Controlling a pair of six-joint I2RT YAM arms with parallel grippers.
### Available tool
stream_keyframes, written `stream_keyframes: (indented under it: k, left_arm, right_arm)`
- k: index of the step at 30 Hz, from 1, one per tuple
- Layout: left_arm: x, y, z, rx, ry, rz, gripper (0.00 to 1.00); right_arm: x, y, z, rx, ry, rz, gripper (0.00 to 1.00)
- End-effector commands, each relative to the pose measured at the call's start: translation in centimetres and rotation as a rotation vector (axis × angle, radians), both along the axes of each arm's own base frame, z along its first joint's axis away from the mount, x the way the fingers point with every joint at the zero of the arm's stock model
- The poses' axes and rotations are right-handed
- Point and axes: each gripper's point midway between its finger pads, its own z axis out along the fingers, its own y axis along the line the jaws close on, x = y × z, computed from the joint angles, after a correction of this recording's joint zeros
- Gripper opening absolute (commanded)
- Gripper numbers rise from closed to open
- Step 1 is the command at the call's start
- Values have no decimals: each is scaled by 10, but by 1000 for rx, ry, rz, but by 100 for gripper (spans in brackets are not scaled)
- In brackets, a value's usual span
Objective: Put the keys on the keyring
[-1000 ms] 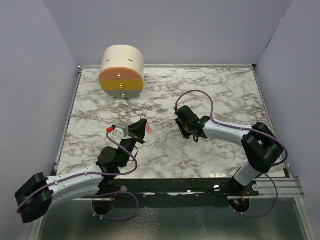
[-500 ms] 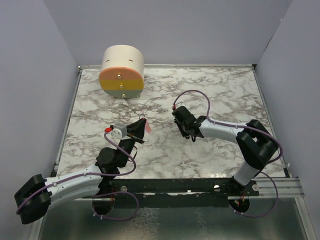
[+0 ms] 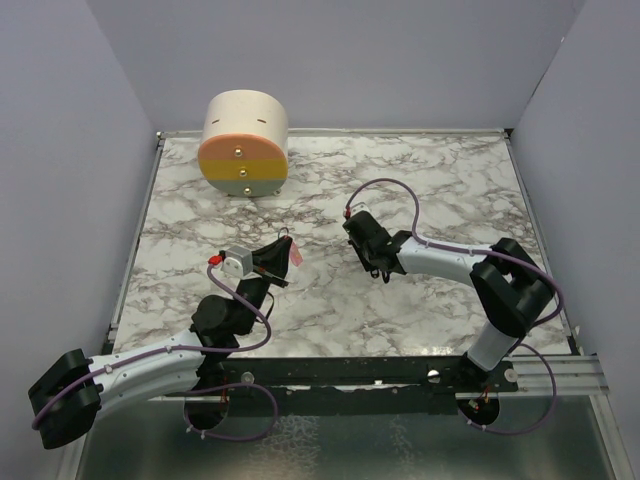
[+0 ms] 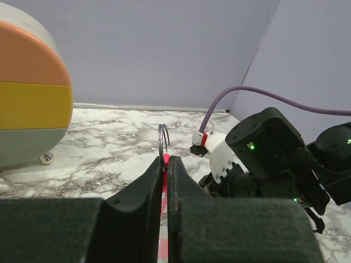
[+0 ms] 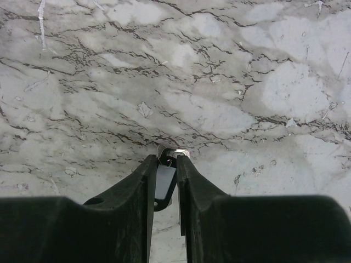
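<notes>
My left gripper [image 4: 165,160] is shut on the slim pink key [image 4: 163,189], held up off the table. A thin metal ring [image 4: 163,139] stands up from the key's tip above the fingertips. From above, the pink key [image 3: 297,256] shows at the left gripper [image 3: 287,248], left of centre. My right gripper [image 5: 166,159] is low over the marble. Its jaws are narrowed around the keyring [image 5: 165,179], a black-rimmed oval with a pale centre, and both fingers are still closing on it. In the top view the right gripper [image 3: 378,268] hides the keyring.
A round cream, orange and yellow drum [image 3: 243,143] stands at the back left of the marble table [image 3: 450,190]; it also fills the left edge of the left wrist view [image 4: 27,93]. The right arm's black head [image 4: 263,159] sits close to the right of the left gripper.
The right gripper has shifted slightly left toward the left gripper, and its jaws have narrowed onto the keyring. The left gripper still holds the pink key and has barely moved.
</notes>
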Motion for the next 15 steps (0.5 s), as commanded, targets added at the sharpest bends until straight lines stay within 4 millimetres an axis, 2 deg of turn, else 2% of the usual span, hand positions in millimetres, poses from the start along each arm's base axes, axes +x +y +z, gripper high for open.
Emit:
stream_keyframes:
  k: [1,15]
  left_arm:
    - [1,4,0,2,-6,17,0]
    - [0,6,1,-1,-8,17,0]
  right_arm:
    - [11,6,8,3,-50,-14,21]
    - [13,5,7,-4,-57,-27,17]
